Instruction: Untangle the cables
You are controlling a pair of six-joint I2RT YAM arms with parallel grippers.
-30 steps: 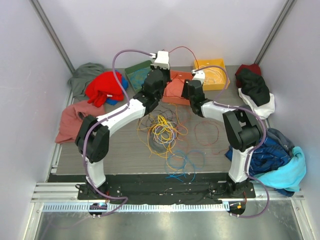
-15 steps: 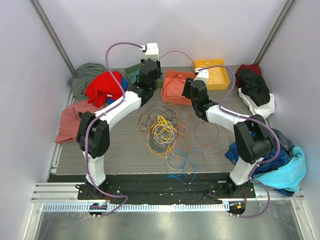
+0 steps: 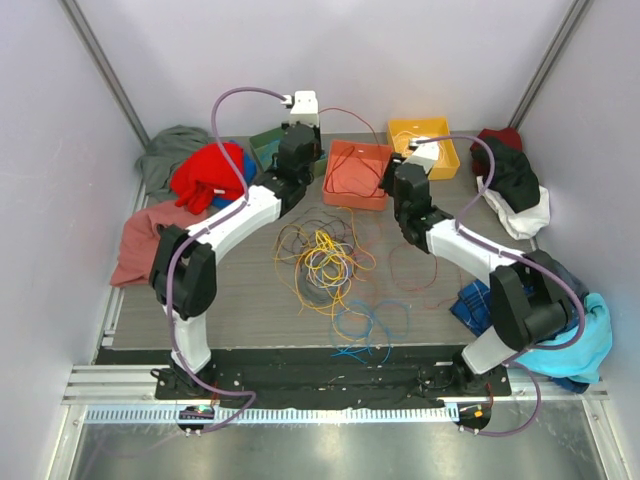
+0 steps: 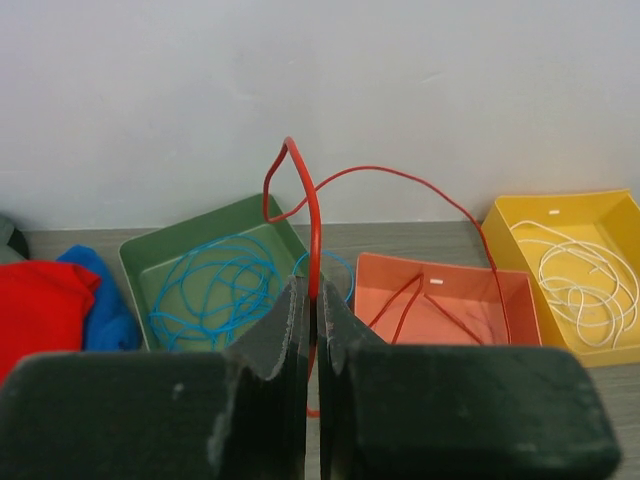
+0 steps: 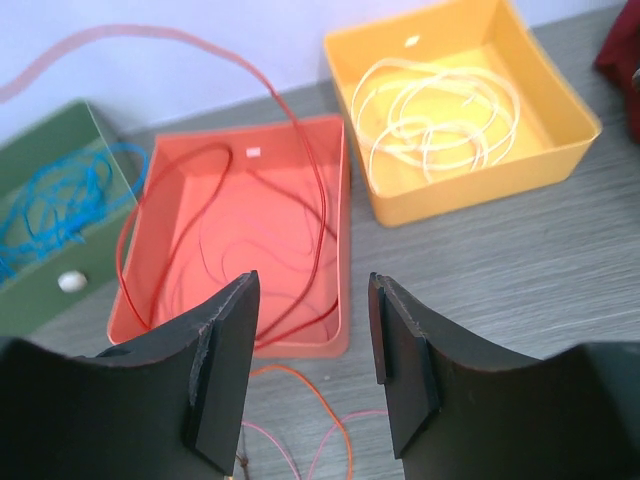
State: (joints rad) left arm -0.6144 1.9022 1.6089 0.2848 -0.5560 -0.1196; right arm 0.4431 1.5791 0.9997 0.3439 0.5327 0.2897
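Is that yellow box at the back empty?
Not empty. The yellow box holds a loose coil of white cable lying on its floor, plain in both wrist views.

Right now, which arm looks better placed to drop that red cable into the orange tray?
Left. The left gripper is shut on the red cable, whose other end lies in the orange tray. The right gripper stands open and empty by the tray's right edge.

place: robot lab cell | signs: bare white walls (image 3: 350, 60); aluminium rail (image 3: 110, 385) (arm bases (image 3: 190, 375) bolted alongside); slatted table (image 3: 250, 300)
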